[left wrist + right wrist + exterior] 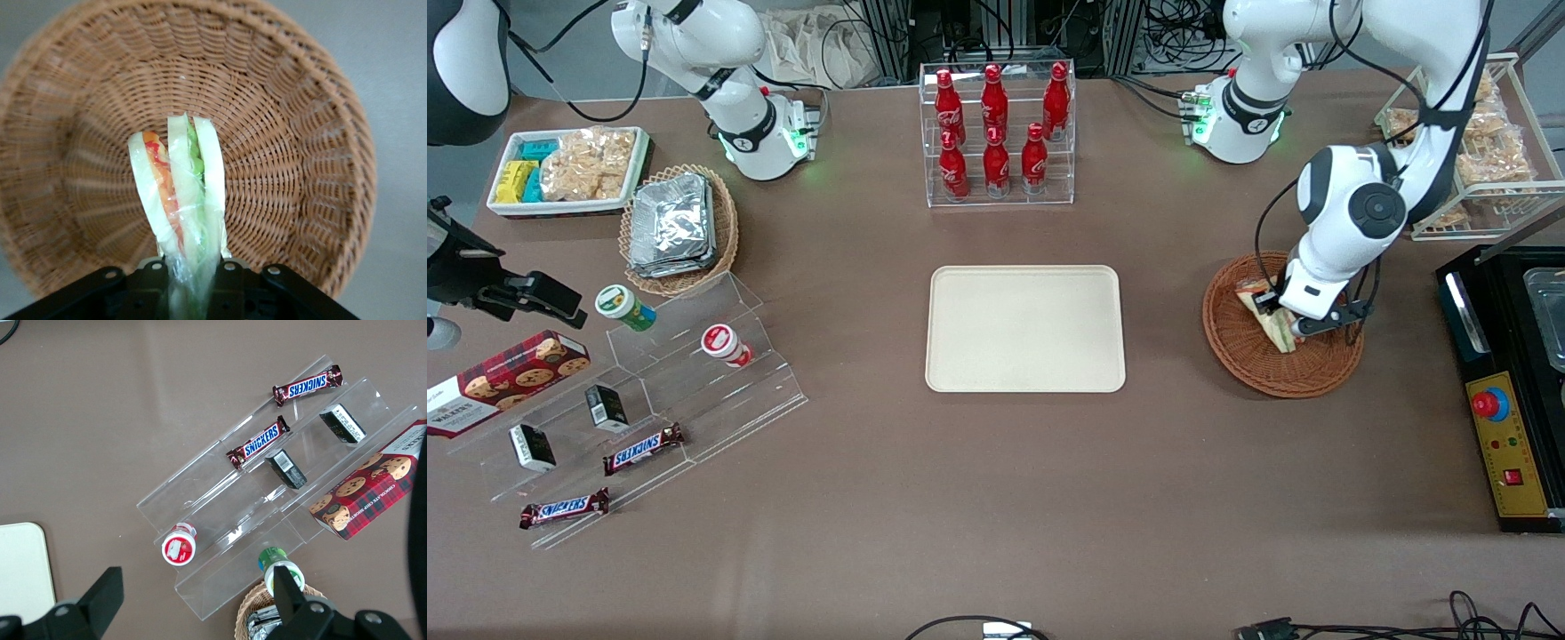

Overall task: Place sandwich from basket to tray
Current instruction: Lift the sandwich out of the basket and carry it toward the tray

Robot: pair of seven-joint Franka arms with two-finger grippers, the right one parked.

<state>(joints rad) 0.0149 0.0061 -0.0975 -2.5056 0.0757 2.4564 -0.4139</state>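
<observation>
Pinched upright by the gripper (193, 283) fingers, the plastic-wrapped sandwich (181, 200) shows red, orange, green layers above the basket (293, 133).

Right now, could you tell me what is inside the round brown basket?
One sandwich is in the basket, gripped by the gripper, jaws shut on it. No second wedge shows. The arm covers part of the basket.

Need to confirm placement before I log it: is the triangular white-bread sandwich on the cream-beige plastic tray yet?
No: the sandwich sits pinched in the gripper over the reddish-brown wicker basket, while the tray lies bare.
</observation>
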